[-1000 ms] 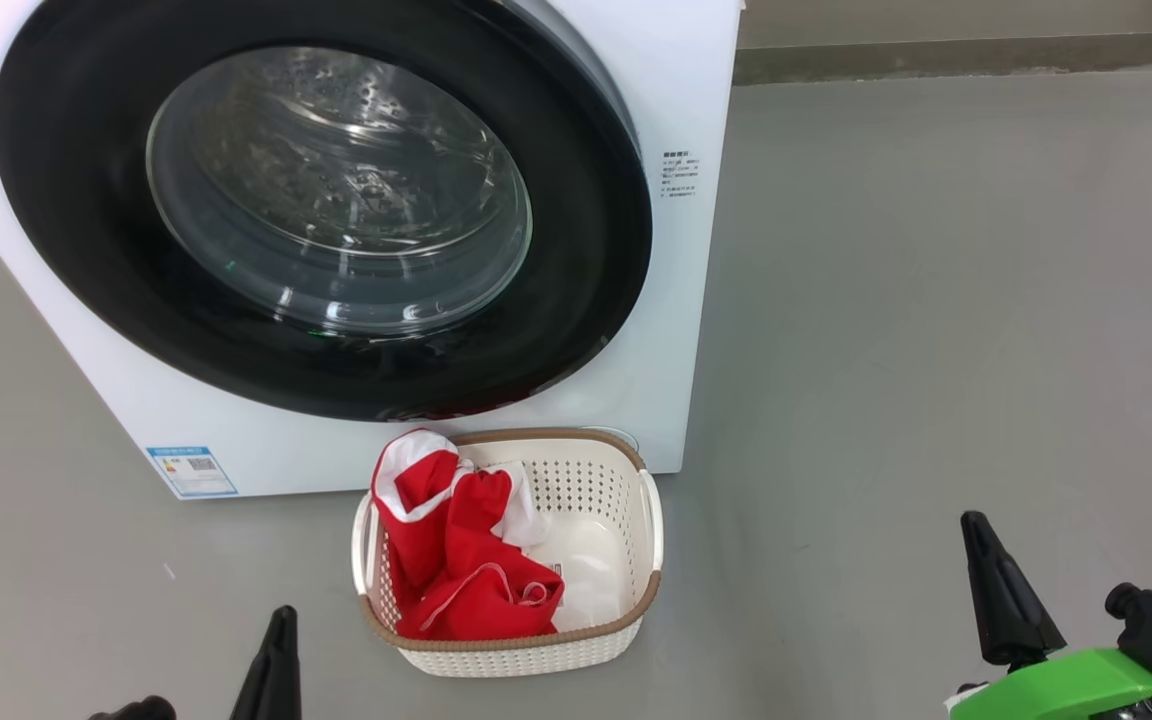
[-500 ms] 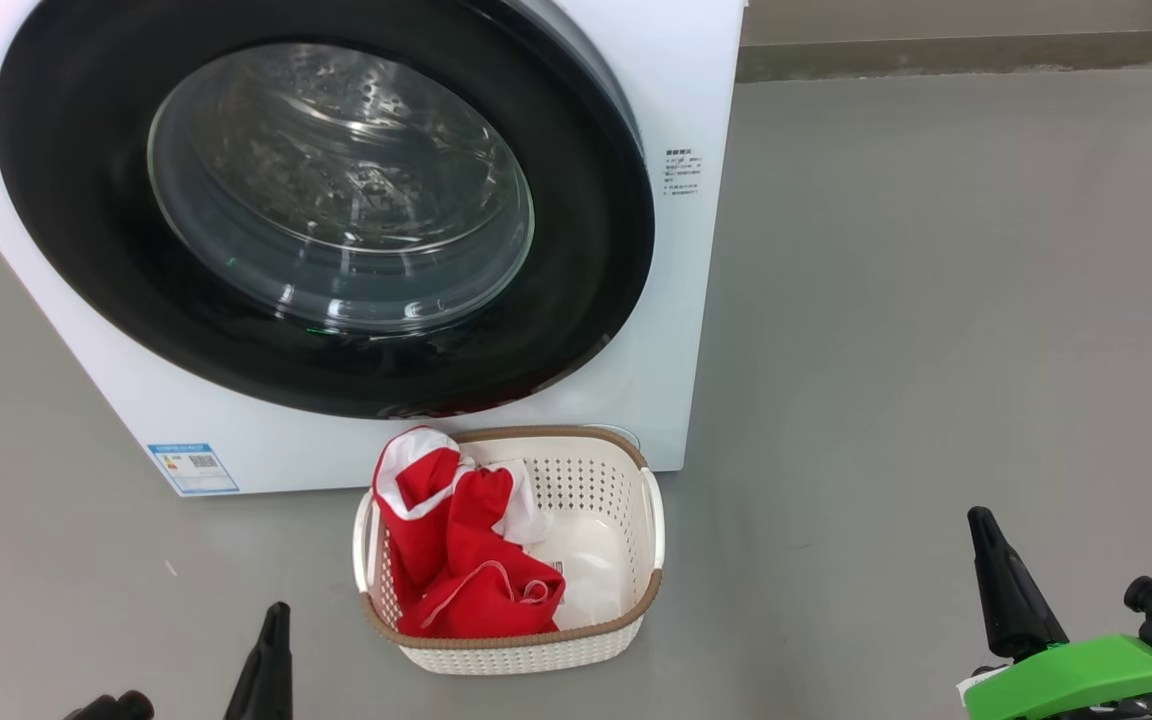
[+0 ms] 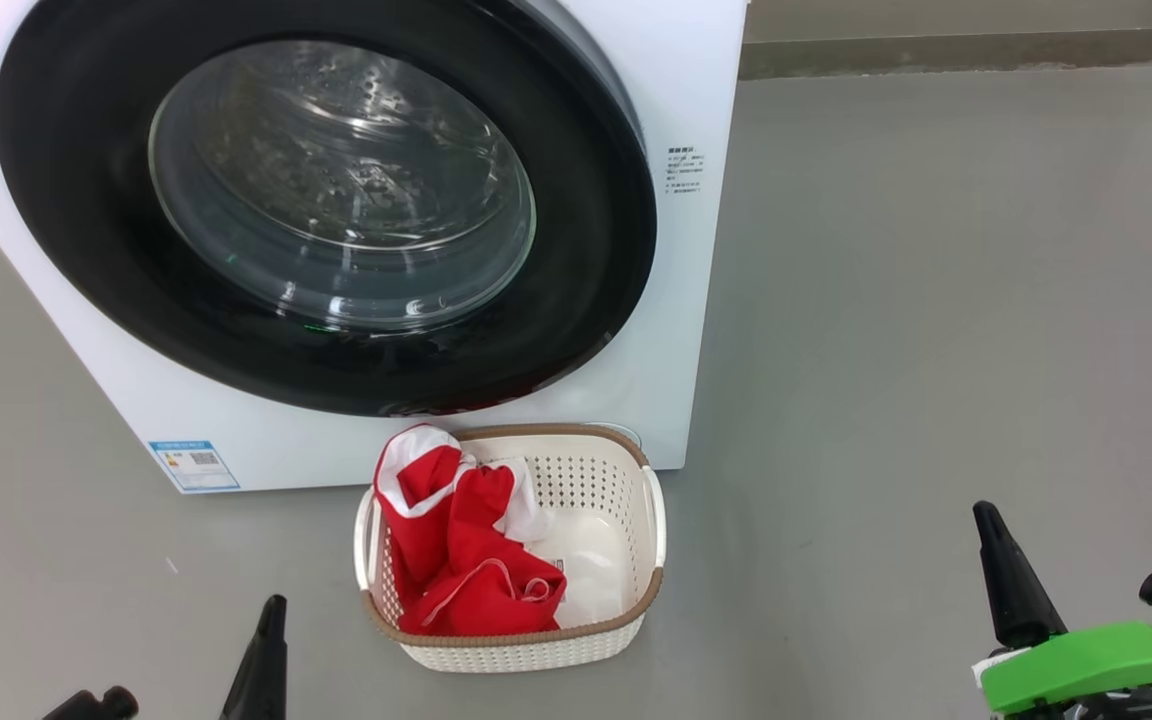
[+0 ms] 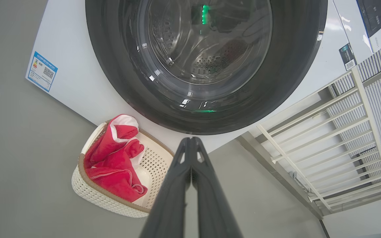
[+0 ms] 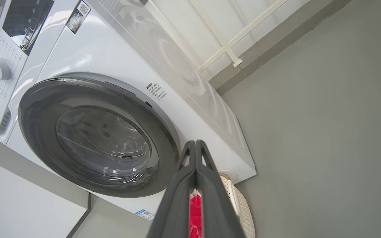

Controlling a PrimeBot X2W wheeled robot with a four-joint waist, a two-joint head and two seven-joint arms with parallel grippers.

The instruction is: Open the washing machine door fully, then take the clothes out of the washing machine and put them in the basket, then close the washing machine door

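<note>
Leaving the washing machine door unlatched was the main risk: it looked shut, latch unconfirmed. Left hand and right hand were each shut, empty.

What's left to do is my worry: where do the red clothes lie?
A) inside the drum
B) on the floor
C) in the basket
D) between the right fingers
C: the clothes lie heaped in the basket, in front of the closed washing machine door.

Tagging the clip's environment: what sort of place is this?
Likely a home laundry corner, perhaps a balcony: a white front-loading washing machine on grey floor, a perforated laundry basket holding red clothes, white railing alongside.
</note>
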